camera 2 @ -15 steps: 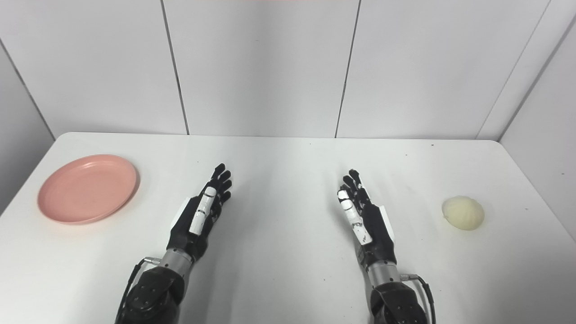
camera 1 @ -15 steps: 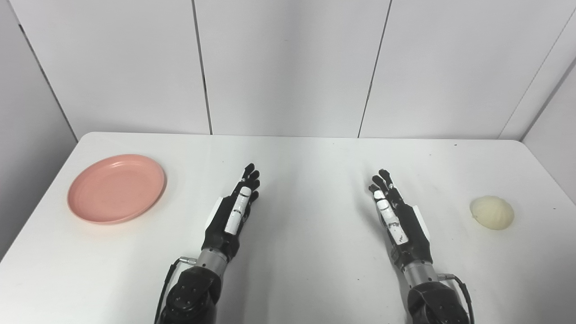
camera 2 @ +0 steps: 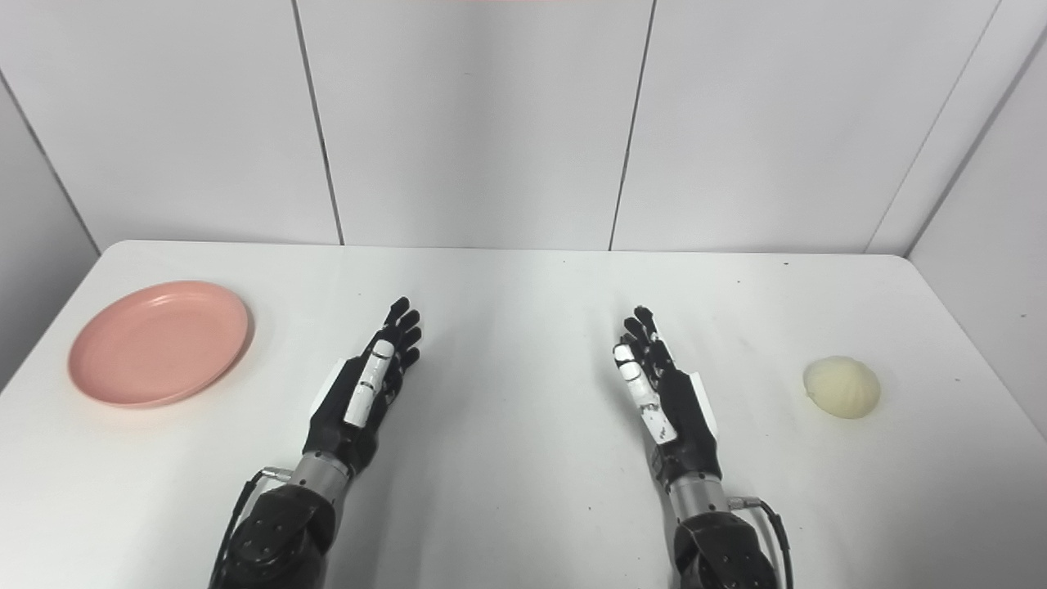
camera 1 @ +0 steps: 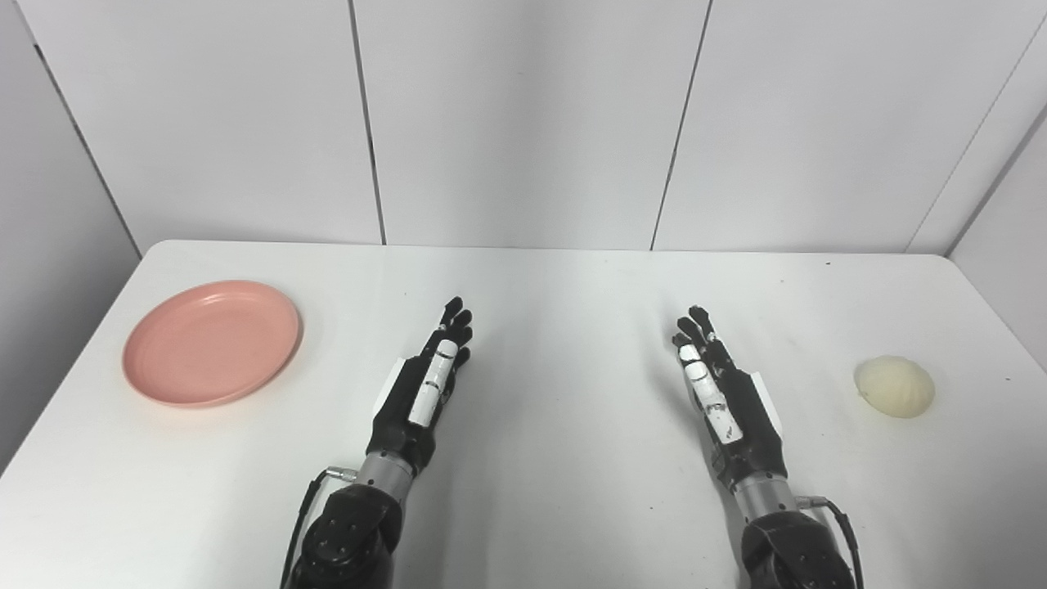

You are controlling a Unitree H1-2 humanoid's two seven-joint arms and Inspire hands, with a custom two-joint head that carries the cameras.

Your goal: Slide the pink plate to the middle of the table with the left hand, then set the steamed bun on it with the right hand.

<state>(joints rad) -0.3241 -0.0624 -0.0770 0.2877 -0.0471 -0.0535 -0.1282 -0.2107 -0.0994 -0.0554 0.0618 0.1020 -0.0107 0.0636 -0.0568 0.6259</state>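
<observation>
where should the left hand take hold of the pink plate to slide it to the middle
Probably at the raised rim on the far-left side of the pink plate, or with fingers flat in its shallow well. It lies flat and empty, left of the open left hand, so reaching over and drawing it rightward across the table seems best.

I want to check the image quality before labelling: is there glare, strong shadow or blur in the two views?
Left eye view: even, soft light; the pink plate and steamed bun are sharp, with only faint shadows at their near edges. Right eye view: the same; the white table is bright and slightly washed out, the left hand and right hand show no motion blur.
</observation>
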